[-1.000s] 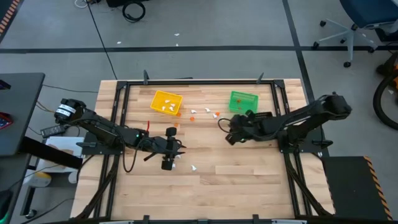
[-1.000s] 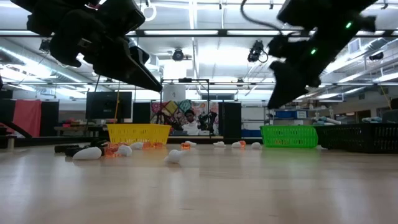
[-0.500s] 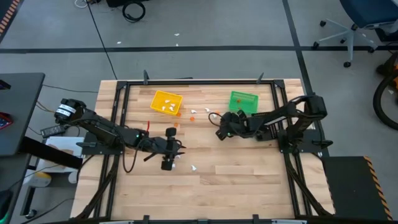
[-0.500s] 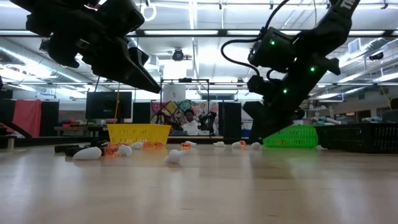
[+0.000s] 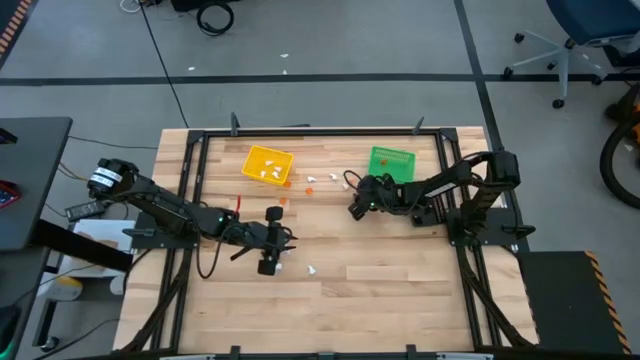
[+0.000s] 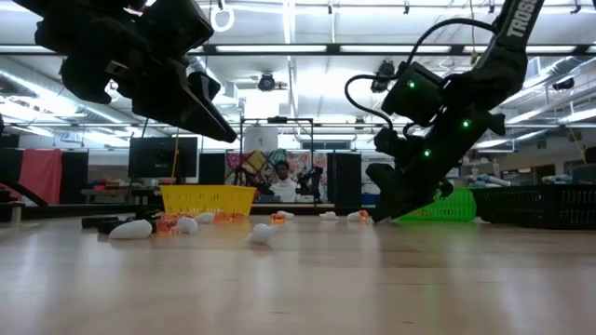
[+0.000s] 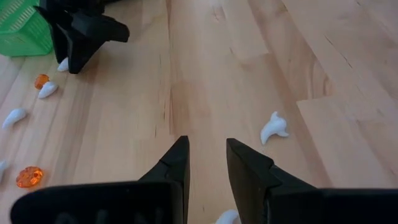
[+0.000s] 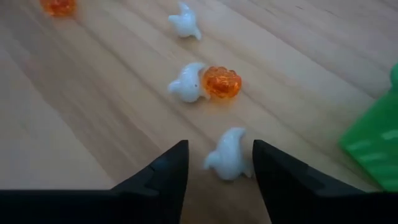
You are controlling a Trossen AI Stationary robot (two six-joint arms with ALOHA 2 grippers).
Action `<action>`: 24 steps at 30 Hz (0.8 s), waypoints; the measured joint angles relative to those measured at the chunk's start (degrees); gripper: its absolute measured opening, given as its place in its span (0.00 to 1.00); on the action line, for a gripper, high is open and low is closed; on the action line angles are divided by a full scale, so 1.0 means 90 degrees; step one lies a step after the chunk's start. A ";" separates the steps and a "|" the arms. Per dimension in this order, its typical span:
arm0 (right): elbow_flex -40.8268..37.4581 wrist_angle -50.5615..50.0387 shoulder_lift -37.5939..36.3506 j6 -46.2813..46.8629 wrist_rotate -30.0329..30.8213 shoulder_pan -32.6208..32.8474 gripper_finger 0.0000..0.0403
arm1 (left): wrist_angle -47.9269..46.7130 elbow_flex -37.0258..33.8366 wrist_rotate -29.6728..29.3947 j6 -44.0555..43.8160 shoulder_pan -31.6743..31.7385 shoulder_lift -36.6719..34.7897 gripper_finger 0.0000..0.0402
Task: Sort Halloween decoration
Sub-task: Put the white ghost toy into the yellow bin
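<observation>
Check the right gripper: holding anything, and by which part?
Nothing held. The right gripper is open, its fingers either side of a white ghost trinket lying on the table.

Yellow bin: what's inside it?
High view shows several small white trinkets lying in the yellow bin. No orange ones show in it. In the low view its wall hides the contents.

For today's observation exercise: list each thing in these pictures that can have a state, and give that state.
Right end effector: open, straddling a white ghost trinket lying on the table.
Left end effector: open, empty.
Yellow bin: upright, holds white trinkets.
Green bin: upright.
</observation>
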 joint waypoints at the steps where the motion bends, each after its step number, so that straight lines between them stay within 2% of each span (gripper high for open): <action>1: -0.0036 0.0060 0.0000 -0.0039 -0.0034 0.0000 0.43 | 0.0002 0.0000 -0.0002 0.0018 0.0000 0.0000 0.20; 11: -0.0094 0.0130 -0.0005 -0.0492 -0.0122 0.0117 0.19 | 0.0019 0.0000 -0.0002 0.0051 0.0044 0.0000 0.20; 18: -0.0106 0.0293 -0.0010 -0.1088 -0.0461 0.0146 0.10 | -0.0365 0.0000 -0.0039 -0.0151 -0.0006 -0.0138 0.20; 24: -0.0109 0.0422 -0.0010 -0.1414 -0.0859 0.0223 0.05 | -0.1310 0.0000 -0.0817 -0.0608 -0.0188 -0.0820 0.20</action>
